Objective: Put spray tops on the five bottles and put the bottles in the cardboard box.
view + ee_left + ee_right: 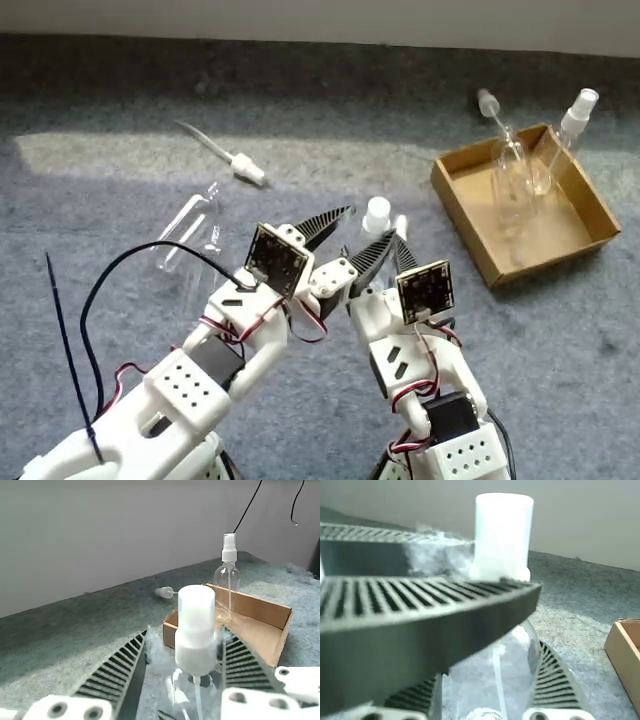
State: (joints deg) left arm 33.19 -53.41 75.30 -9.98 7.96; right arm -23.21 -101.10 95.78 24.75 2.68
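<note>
my left pincer [184, 637] stands spread to either side of the white cylindrical spray top [196, 625], one finger just beside it and the other with a gap, so i call it wide and not gripping. my right pincer [485, 680] is clamped lower down on the clear plastic bottle [182, 692] that wears that top. the bottle is held up off the grey carpet-like table cover [560, 340], long axis straight up, at twelve o'clock from both wrists and between them. the shallow brown cardboard box [456, 215] lies at two o'clock from the bottle, well apart, with two capped clear bottles [512, 170] leaning in it. my right arm is on the box side, so i judge the carry falls to it. whether the top is fully seated i cannot tell. at ten o'clock lie two bare clear bottles [190, 230], and at eleven a loose white spray top [245, 168] with its dip tube.
</note>
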